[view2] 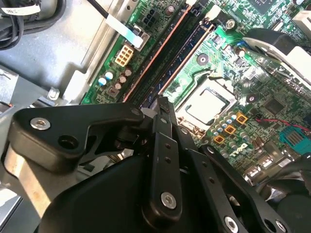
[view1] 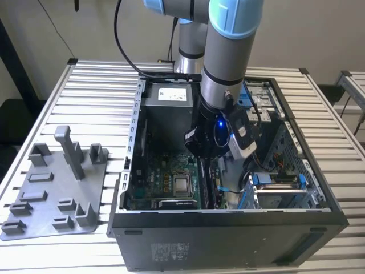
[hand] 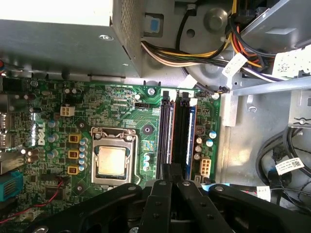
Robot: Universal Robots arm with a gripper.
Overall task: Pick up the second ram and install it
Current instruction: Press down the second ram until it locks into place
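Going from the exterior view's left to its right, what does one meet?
Grey plastic fixture tray with upright posts → open black computer case → square silver processor on the green motherboard → black gripper → blue drive bracket.

Looking down into the case, the green motherboard (hand: 73,111) takes up most of the shot, with the bare CPU (hand: 112,161) sitting in its socket. Just beside it are the memory slots (hand: 166,128), and one ram stick (hand: 187,133) is already sitting in a slot near the board edge. The black pincer (hand: 170,182) hangs right over those slots. Power supply (hand: 63,34) and its bundle of cables (hand: 194,53) sit past the board.
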